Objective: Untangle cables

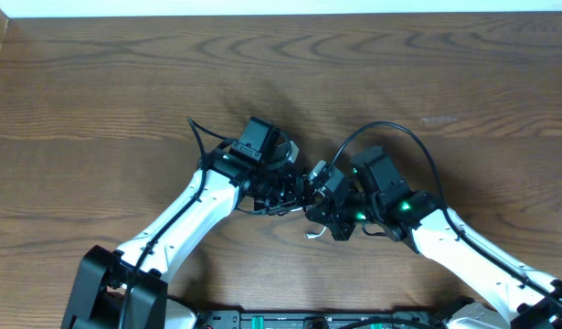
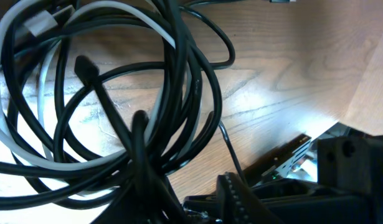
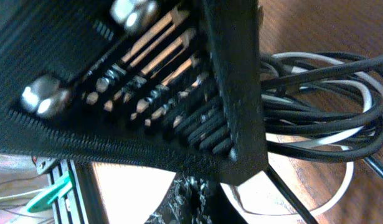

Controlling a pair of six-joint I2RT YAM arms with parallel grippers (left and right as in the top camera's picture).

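The cables (image 1: 273, 208) are bunched at mid-table between my two grippers, mostly hidden beneath them in the overhead view; a white end (image 1: 315, 235) pokes out below. The left wrist view shows tangled black loops (image 2: 116, 124) with a white cable (image 2: 138, 17) threaded through. My left gripper (image 1: 294, 192) is open; wood shows between its jaws (image 2: 191, 180), beside a ridged finger (image 2: 238, 196), and black strands run along the other side. My right gripper (image 1: 319, 203) is shut (image 3: 197, 199). Black and white cables (image 3: 316, 134) lie just beyond it. I cannot see anything pinched.
A thick black arm wire (image 1: 390, 132) arches over the right arm. The left gripper's dark body (image 3: 116, 93) fills most of the right wrist view. The table's far edge (image 1: 281, 15) meets a white wall. Arm bases and a rail (image 1: 290, 320) sit along the near edge.
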